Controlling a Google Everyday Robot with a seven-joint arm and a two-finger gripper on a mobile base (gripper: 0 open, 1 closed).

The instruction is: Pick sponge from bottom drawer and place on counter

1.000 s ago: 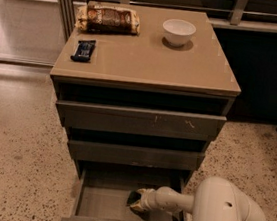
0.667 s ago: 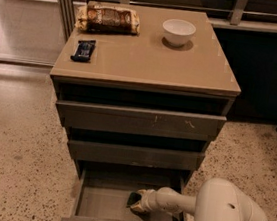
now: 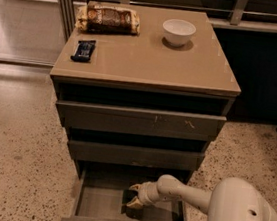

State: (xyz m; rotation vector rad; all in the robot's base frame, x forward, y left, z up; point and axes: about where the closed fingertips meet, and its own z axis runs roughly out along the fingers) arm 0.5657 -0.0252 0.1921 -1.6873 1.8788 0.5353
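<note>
Down in the bottom drawer (image 3: 102, 204), pulled open so the arm (image 3: 183, 193) can reach, the gripper (image 3: 134, 195) pinches the dark sponge (image 3: 129, 198) between its two tips, ready to lift it to the counter (image 3: 150, 58) above.

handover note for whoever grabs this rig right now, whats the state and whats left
Gripper: down inside the open bottom drawer, sponge gripped.
Done: drawer open, arm in the drawer.
Left: finish lifting the sponge out, set it on the counter, probably on bare space away from the white bowl and snack bar.
</note>
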